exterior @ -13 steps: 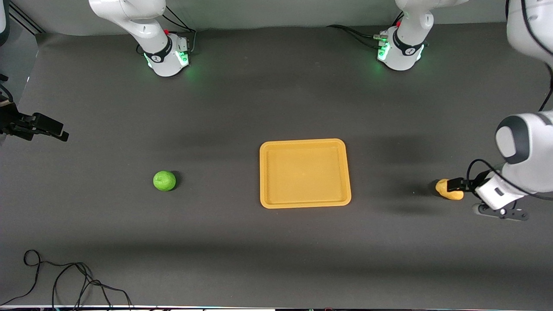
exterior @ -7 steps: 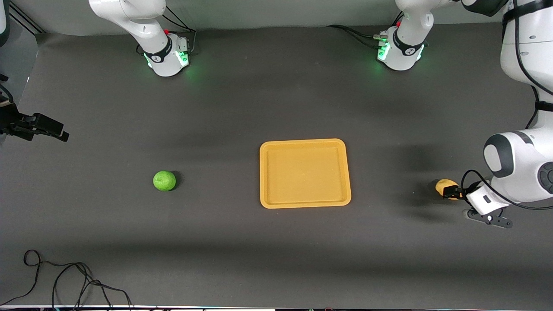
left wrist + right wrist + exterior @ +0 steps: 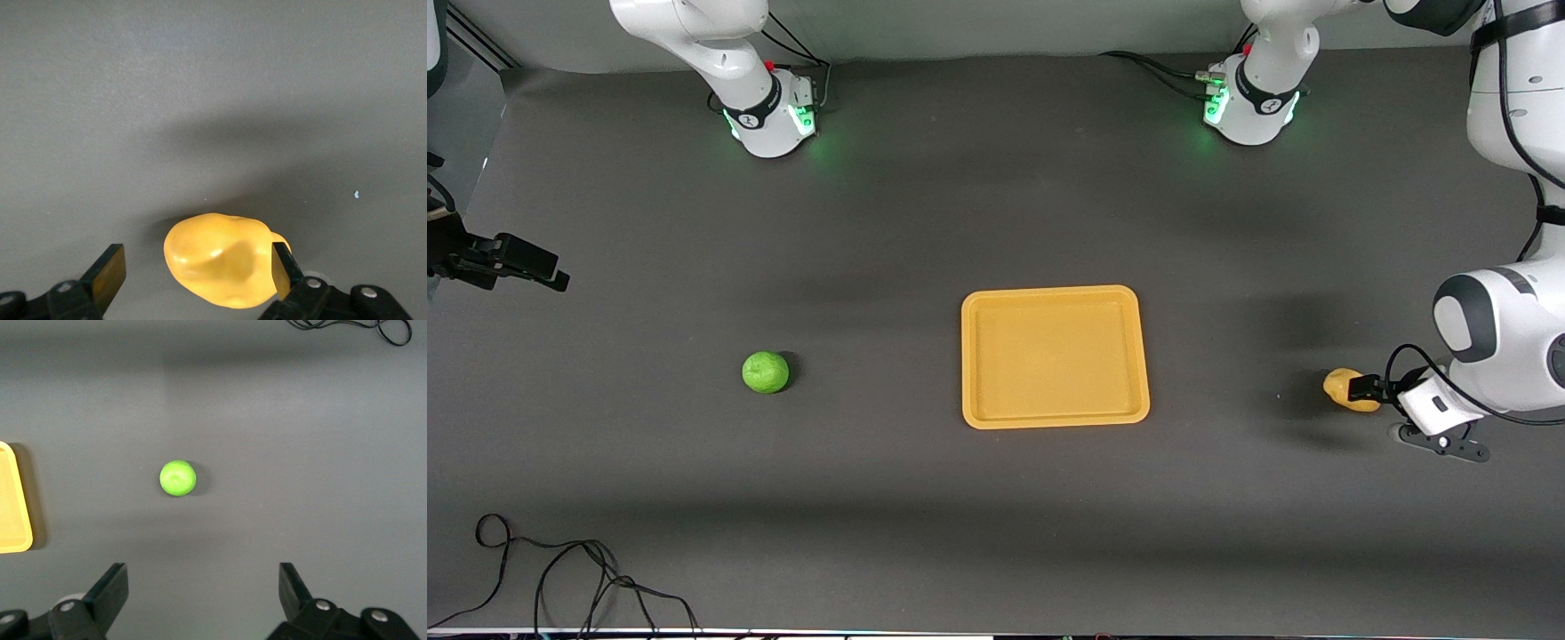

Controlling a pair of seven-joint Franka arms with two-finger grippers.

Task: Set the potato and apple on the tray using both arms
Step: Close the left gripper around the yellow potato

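The potato [image 3: 1348,389] lies on the counter [image 3: 960,222] near the edge at the left arm's end, well apart from the tray [image 3: 1054,356] at mid-counter. The left gripper [image 3: 197,273] is coming down above it, fingers spread: one finger [image 3: 283,268] is over the potato's side, the other [image 3: 107,272] stands clear. The right gripper [image 3: 503,262] waits, fingers apart, over the edge at the right arm's end. The apple [image 3: 766,372] sits between that edge and the tray.

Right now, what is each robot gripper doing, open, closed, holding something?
Left gripper: open, fingers above the lumpy yellow potato, not clamped.
Right gripper: open, empty, waiting.
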